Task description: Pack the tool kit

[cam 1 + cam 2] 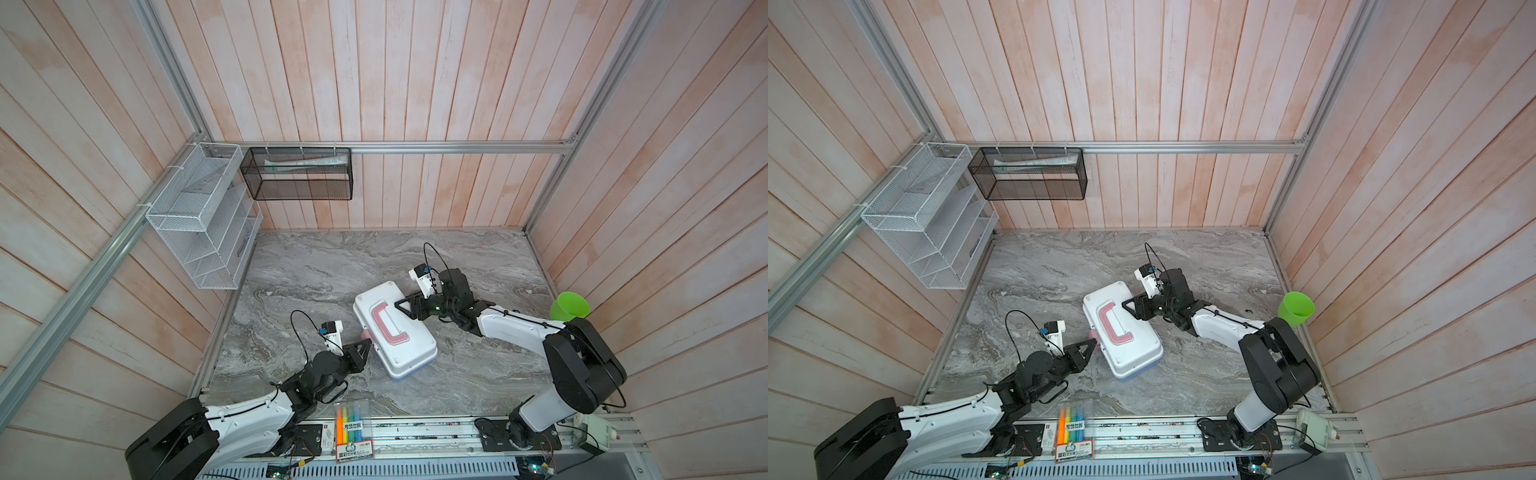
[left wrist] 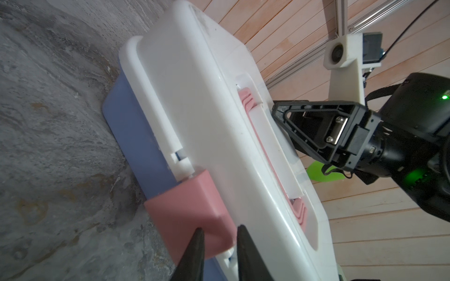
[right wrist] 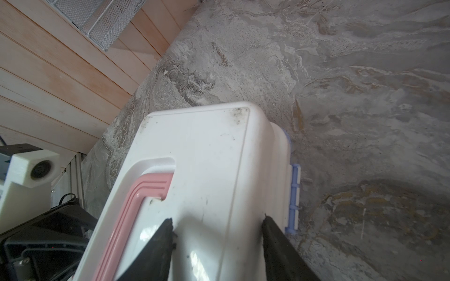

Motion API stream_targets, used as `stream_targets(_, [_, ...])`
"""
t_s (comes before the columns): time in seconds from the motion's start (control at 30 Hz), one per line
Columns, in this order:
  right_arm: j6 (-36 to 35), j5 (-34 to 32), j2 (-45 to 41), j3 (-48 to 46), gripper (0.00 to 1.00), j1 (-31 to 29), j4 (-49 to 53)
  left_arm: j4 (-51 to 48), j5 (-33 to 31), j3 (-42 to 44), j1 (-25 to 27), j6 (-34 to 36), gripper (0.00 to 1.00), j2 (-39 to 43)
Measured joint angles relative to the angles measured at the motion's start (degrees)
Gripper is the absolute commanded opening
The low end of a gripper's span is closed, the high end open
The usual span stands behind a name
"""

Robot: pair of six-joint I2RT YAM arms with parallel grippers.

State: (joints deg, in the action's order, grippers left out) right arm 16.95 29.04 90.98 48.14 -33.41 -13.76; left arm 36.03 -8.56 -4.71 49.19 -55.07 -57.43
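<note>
Top views high overhead, wrist views close, sharing case (image 2: 207, 121)

We were looking at a robotics lab test cell, not a lived-in room. An aluminium frame (image 1: 457, 147) held pale plank walls (image 1: 395, 83) around a marble-patterned tabletop (image 1: 332, 266). Mesh organisers (image 1: 195, 216) were tied to that frame, and two robot arms (image 1: 511, 328) sat bolted to a slotted rail (image 1: 419, 432).

Grey marble-look tabletop (image 1: 324, 270), pretty bare tbh. The closed tool kit case (image 1: 395, 332) sits skewed near the middle, blue base down, white lid up. A highlighter pack (image 1: 354, 428) lies over the front edge onto the rail (image 1: 436, 432). Green cup (image 1: 569, 305) at the right edge, can't tell if it's actually on the top.
</note>
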Motion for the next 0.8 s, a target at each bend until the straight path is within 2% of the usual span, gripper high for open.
stream_targets(0.8, [0.0,0.0,0.02,0.0,0.54,0.0,0.0,-1.62,0.42,-1.53,0.0,0.66,0.22,-0.63])
